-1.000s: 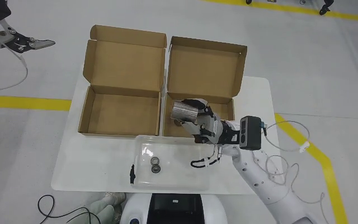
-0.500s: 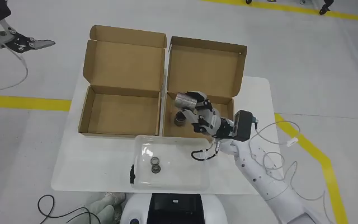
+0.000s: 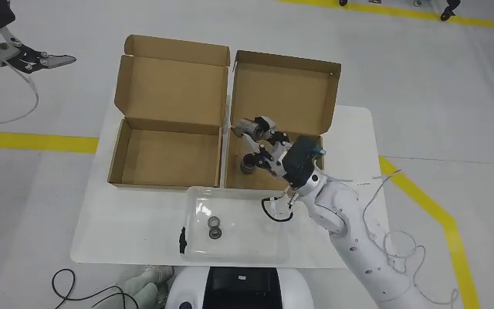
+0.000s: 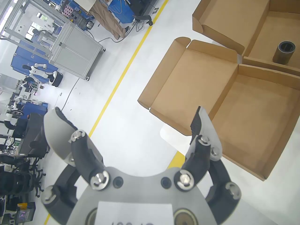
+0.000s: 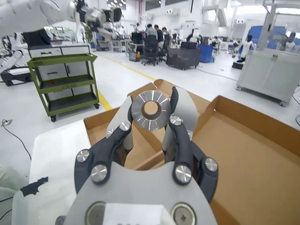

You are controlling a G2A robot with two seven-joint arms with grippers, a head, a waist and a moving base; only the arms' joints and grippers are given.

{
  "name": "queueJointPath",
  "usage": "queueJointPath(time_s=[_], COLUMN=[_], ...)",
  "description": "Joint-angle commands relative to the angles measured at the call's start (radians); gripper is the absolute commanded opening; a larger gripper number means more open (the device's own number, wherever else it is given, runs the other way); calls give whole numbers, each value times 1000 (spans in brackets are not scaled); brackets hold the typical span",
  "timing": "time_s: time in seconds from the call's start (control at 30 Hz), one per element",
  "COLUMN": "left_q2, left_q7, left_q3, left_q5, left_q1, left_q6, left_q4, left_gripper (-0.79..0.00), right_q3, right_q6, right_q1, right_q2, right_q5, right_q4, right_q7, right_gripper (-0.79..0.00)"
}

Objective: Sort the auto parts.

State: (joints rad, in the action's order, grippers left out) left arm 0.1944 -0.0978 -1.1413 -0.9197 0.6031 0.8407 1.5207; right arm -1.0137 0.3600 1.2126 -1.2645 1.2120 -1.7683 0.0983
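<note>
placing step: my right gripper [image 3: 258, 131] pinches a steel sleeve [image 5: 150, 113] above the right box [image 3: 284, 96], centre of the top view, near the dark sleeve [image 3: 250, 164] standing inside. my left gripper [image 4: 127, 118] hangs spread, upper left. next, i'd judge: lower clear of the dark sleeve, then release.

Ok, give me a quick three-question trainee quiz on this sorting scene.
1. True or false: the left box holds a part.
2. What does the right gripper hold? A) a bearing B) a silver sleeve C) nothing
3. Fill in: the dark sleeve stands in the ____ box.
Key: 1 false; 2 B; 3 right.
</note>
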Motion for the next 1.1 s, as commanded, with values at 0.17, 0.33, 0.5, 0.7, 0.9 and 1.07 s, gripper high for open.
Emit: queueJointPath(time_s=[0.17, 0.33, 0.5, 0.7, 0.9, 1.07], left_q2=[0, 0, 0, 0, 0, 0], left_q7=[0, 0, 0, 0, 0, 0], left_q3=[0, 0, 0, 0, 0, 0], left_q5=[0, 0, 0, 0, 0, 0], left_q1=[0, 0, 0, 0, 0, 0], left_q6=[0, 0, 0, 0, 0, 0], left_q4=[0, 0, 0, 0, 0, 0], left_gripper=[0, 0, 0, 0, 0, 0], right_q3=[-10, -19, -13, -7, 16, 33], right_q6=[-191, -252, -301, -284, -292, -276], right_q1=[15, -1, -30, -84, -144, -177], right_q2=[-1, -4, -10, -21, -34, -46], right_q5=[40, 55, 48, -52, -124, -194], right_q4=[-95, -97, -60, 40, 145, 231], right_q7=[-411, -583, -742, -836, -922, -926], right_gripper=[-785, -785, -785, -785, -785, -785])
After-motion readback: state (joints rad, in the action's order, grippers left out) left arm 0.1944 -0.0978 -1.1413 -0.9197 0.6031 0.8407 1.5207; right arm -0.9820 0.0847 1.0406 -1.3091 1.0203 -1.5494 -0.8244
